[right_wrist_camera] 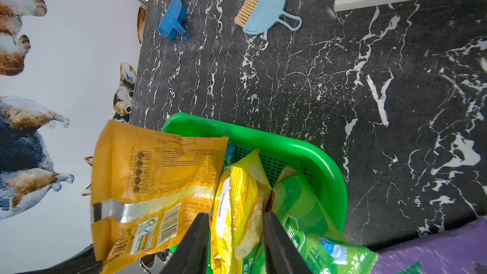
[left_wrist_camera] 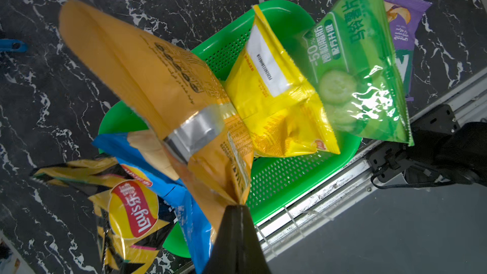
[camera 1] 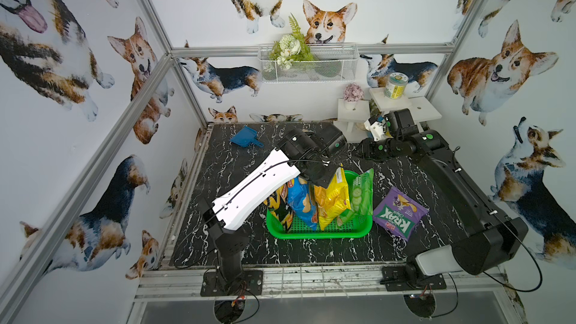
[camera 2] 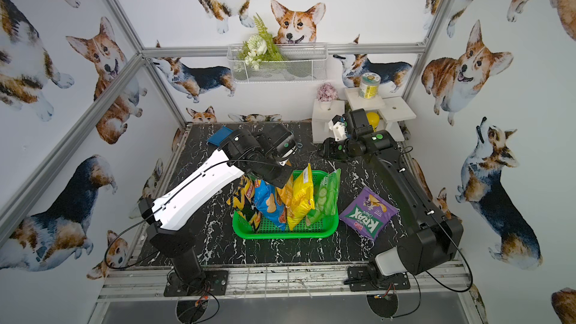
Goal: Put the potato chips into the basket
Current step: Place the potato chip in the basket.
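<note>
Four bags upright in green basket, orange dangling above, purple beside

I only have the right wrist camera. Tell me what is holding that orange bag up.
Observer: The left gripper is shut on one corner of the orange bag; the bag hangs from it over the basket.
Operator: Name the bags hidden behind it.
Observer: A blue bag and a black-and-yellow bag stand on end in the basket, on the left arm's side of the orange one.
Operator: Say where the purple one lies.
Observer: The purple Krax bag lies flat on the table, outside the basket, on the right arm's side.
</note>
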Available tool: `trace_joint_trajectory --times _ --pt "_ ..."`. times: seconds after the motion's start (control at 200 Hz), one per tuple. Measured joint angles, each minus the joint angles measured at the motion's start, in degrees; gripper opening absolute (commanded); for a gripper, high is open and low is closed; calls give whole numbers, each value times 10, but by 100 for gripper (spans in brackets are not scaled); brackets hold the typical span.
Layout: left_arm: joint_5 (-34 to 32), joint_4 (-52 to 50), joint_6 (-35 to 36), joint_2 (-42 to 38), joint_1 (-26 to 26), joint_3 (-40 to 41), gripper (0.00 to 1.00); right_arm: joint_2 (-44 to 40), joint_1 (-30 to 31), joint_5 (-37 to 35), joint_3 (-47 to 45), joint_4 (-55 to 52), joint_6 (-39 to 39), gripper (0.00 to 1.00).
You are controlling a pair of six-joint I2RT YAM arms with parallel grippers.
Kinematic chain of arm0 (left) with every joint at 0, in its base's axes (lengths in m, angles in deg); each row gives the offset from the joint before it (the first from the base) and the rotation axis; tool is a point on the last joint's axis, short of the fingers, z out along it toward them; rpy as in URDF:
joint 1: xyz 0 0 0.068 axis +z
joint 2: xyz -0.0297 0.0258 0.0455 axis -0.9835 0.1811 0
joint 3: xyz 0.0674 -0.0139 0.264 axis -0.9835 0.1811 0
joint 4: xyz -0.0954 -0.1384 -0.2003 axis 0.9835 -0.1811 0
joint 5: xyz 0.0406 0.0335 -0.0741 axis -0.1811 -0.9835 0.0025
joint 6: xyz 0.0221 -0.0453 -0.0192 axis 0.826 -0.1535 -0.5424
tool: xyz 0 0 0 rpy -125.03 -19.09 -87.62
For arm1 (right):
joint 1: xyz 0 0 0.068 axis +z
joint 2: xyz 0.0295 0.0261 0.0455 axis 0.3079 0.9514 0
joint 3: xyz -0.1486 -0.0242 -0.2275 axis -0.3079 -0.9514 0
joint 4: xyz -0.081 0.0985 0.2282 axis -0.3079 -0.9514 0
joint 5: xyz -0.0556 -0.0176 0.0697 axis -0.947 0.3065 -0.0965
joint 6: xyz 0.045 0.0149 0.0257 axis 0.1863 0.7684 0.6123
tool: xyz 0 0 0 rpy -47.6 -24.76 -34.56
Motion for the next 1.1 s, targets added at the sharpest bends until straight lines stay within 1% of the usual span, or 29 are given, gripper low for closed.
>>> trace_joint_trajectory --times 0.1,0.185,0.23,0.37,0.45,0.566,0.821,0.956,1.101 --pt "7 2 6 21 -15 -2 0 -10 0 -6 -4 0 0 40" --pt "15 8 6 26 -27 16 0 -16 0 -14 -8 -1 0 40" --pt "20 13 6 21 -31 38 0 -19 0 -14 -11 -1 0 40" --pt "29 36 -3 -12 -31 139 0 -27 0 -18 -17 -1 0 40" --pt "28 49 -7 -18 -31 166 0 -28 0 -23 -18 -1 0 40" --pt "14 63 -14 -2 -28 151 0 -28 0 -26 -18 -1 0 40" --pt "-14 92 -17 63 -8 40 0 -33 0 -28 -18 -3 0 40" --pt "-6 98 -15 74 1 44 0 -38 0 -31 -18 -9 0 40" --pt "16 106 -15 53 7 79 0 -41 0 -42 -18 -14 0 40"
